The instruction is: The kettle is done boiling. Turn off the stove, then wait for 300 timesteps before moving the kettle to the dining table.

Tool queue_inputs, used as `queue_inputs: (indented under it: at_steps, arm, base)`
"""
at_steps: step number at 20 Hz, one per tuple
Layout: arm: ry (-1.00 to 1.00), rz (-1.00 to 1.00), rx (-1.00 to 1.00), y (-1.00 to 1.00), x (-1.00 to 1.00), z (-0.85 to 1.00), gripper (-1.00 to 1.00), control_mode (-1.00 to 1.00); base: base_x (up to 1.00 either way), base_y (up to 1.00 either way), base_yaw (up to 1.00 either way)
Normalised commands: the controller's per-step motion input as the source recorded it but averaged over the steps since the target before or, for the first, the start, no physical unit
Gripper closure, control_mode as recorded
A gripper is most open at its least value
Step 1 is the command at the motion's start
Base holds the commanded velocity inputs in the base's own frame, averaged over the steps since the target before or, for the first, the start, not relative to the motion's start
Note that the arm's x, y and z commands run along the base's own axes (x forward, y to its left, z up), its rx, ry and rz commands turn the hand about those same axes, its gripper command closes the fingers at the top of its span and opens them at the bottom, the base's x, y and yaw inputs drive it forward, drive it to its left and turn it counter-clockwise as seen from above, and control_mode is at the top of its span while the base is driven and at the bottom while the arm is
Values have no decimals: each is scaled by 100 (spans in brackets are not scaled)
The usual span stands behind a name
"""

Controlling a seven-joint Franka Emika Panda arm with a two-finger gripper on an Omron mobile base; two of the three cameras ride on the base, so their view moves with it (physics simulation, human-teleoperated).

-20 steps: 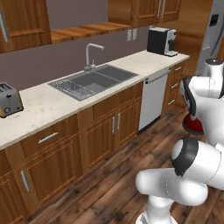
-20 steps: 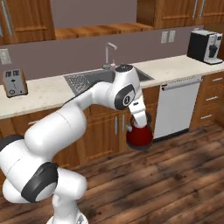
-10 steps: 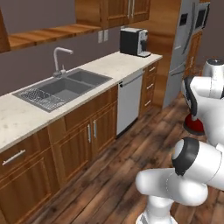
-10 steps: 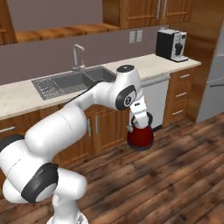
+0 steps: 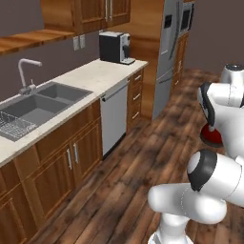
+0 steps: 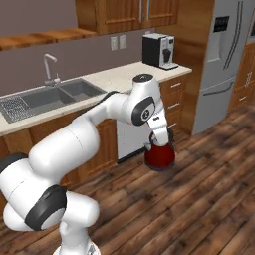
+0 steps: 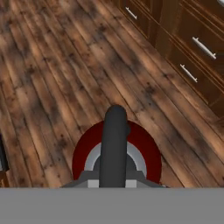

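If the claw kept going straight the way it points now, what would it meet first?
The kettle, whose handle it is already shut on. Beyond that, the wood floor below, though how far down is unclear.

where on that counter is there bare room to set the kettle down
The beige counter is bare between the sink and the coffee machine. The sink's left basin holds a rack; the machine crowds the far end.

kettle (image 5: 211,136) mostly hidden behind arm at 3 o'clock in left base view; tool (image 6: 160,141) fingertips occluded by wrist; sink (image 6: 30,99) cropped at 9 o'clock.
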Motion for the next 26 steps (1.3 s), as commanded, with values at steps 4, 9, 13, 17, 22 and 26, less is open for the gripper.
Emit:
queue_inputs:
  at_steps: [4, 9, 13, 17, 22, 26]
  arm:
    - [0, 0, 0, 0, 0, 0, 100, 100]
    - [0, 0, 0, 0, 0, 0, 100, 100]
    - [0, 0, 0, 0, 0, 0, 100, 100]
    - [0, 0, 0, 0, 0, 0, 100, 100]
    - [0, 0, 0, 0, 0, 0, 100, 100]
    - [0, 0, 0, 0, 0, 0, 100, 100]
  base:
    - [21, -44, -30]
    - [29, -44, -29]
    - [30, -45, -27]
    - [16, -39, -26]
    - [4, -50, -23]
    - [3, -40, -22]
